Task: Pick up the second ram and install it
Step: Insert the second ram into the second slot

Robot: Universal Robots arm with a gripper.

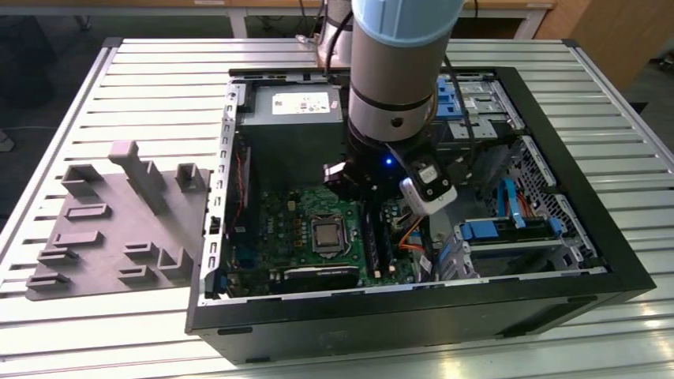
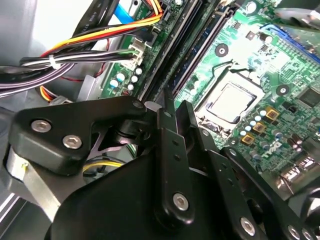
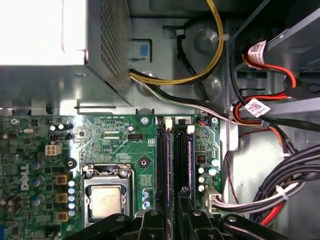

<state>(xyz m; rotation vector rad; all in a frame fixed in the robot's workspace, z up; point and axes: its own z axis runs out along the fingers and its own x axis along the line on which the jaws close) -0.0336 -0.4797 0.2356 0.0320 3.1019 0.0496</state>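
Note:
My gripper (image 1: 364,197) reaches down into the open computer case, over the far end of the black memory slots (image 1: 374,237). In both wrist views its black fingers (image 2: 167,117) stand close together with a thin gap. The second ram (image 3: 184,160), a narrow dark bluish board, runs on edge from between them along one slot. It also appears in the second wrist view as a bluish strip (image 2: 199,50) beside an open black slot (image 2: 172,55). The gripper (image 3: 172,216) is still part open at the board's end.
The green motherboard (image 3: 110,142) carries a processor in its socket (image 3: 106,200) beside the slots. Bundled cables (image 3: 280,190) crowd the other side. A grey power supply (image 1: 290,118) sits at the case's far end. A grey moulded fixture (image 1: 116,221) with upright posts lies on the exterior view's left.

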